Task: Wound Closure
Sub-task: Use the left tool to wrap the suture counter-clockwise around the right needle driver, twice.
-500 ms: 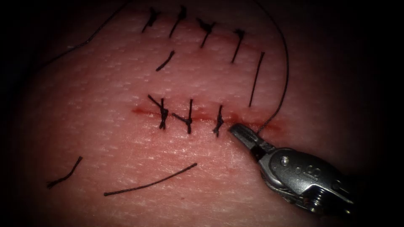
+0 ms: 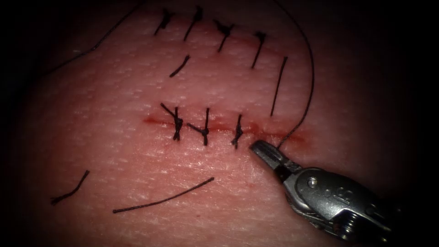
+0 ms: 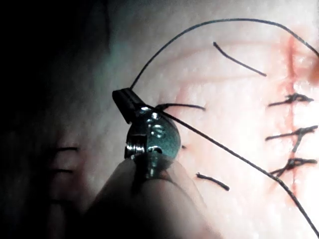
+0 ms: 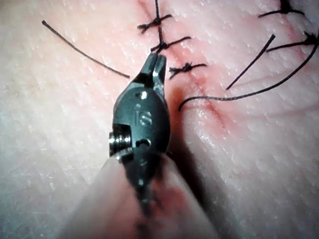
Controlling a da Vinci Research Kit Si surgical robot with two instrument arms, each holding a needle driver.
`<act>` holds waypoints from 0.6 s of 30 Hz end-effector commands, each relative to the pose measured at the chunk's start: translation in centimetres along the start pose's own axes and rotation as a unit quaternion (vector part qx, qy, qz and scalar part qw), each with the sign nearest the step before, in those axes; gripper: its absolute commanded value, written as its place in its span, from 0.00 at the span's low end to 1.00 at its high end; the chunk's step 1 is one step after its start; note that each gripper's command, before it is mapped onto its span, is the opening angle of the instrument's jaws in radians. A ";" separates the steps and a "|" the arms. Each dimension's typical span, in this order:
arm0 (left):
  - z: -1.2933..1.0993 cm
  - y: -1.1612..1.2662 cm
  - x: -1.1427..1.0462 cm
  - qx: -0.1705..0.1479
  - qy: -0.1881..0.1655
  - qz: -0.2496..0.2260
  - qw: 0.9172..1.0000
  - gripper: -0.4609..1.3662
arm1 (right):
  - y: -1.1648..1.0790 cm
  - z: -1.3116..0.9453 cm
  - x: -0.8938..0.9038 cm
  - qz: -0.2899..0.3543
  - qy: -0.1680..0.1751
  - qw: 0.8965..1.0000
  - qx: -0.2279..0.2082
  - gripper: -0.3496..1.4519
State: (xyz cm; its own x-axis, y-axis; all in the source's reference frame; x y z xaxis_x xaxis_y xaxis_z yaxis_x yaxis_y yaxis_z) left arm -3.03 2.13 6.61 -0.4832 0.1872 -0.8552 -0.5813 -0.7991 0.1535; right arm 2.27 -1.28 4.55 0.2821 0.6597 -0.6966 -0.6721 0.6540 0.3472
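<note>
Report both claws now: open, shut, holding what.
Left claw: shut on the thread, off the tissue.
Right claw: shut, holding nothing, tip by the cut, beside the three stitches.

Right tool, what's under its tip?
The right tool sits over tissue at the lower edge of the cut; the spot right beneath it is covered. The thread enters the cut beside the tip. It holds nothing visible. The left tool grips the thread.

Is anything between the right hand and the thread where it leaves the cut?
Nothing visible. The right hand, shut and empty, sits just left of where the thread leaves the cut, bare tissue between. The left hand holds the thread.
</note>
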 end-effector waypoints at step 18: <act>-0.98 0.81 -0.09 -0.062 0.014 0.011 0.998 0.06 | 0.10 -0.12 0.61 -0.096 0.008 0.994 0.045 0.00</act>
State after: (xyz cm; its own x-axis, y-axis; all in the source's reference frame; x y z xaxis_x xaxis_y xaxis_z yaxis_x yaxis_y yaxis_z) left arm -2.82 0.83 6.30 -0.4756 0.1525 -0.8663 -0.4824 -0.8688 0.1119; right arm 2.29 -0.81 4.03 0.3949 0.5019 -0.7695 -0.5281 0.8094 0.2568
